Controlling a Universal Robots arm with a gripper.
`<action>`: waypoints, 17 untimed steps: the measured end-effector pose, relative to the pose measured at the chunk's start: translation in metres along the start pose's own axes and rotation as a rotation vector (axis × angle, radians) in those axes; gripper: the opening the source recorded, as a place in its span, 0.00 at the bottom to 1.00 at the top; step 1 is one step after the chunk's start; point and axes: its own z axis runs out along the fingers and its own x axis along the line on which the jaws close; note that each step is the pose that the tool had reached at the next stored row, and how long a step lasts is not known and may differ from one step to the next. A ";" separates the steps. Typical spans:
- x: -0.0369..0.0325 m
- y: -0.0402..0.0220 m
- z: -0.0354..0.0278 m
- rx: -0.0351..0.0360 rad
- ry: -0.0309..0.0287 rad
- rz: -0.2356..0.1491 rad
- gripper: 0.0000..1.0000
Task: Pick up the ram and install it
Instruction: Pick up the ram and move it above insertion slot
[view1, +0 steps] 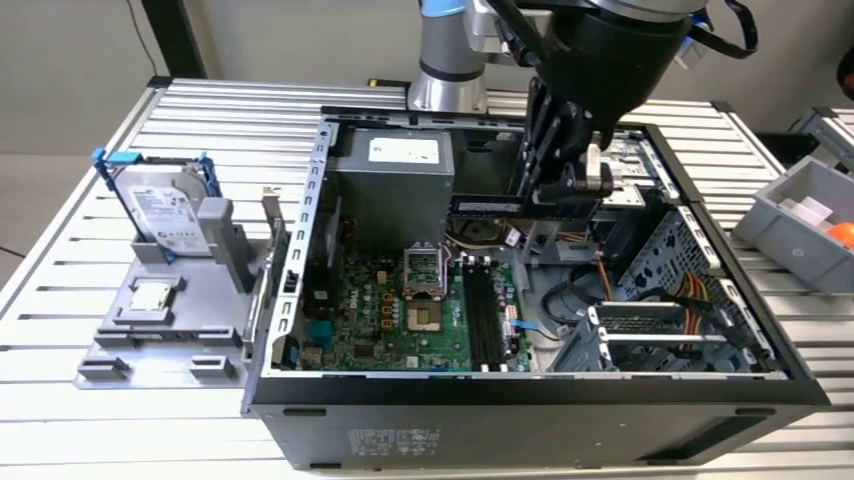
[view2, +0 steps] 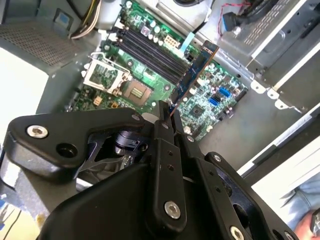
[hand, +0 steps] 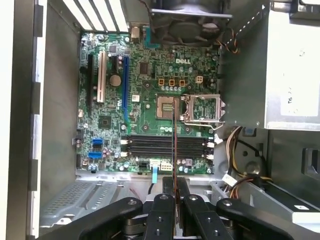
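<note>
As it hangs over the motherboard (hand: 145, 80), the gripper (view2: 166, 114) clamps the ram (view2: 194, 72).

The pincer (view2: 165, 116) is black, its linked fingers (view2: 166, 150) dotted with silver screws (view2: 172, 210). The arm (view1: 445, 70) is silver-grey with blue trim; black cables (view1: 731, 30) loop at its wrist.

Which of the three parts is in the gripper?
The ram, clamped in the gripper above the case; the hard drive and processor chip sit on the grey stand.
</note>
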 end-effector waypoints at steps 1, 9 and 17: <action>-0.0014 -0.0011 -0.0001 -0.0001 0.0002 0.000 0.00; -0.0030 -0.0040 -0.0001 0.0002 -0.0001 0.005 0.00; -0.0030 -0.0042 -0.0001 0.0004 -0.0003 0.011 0.00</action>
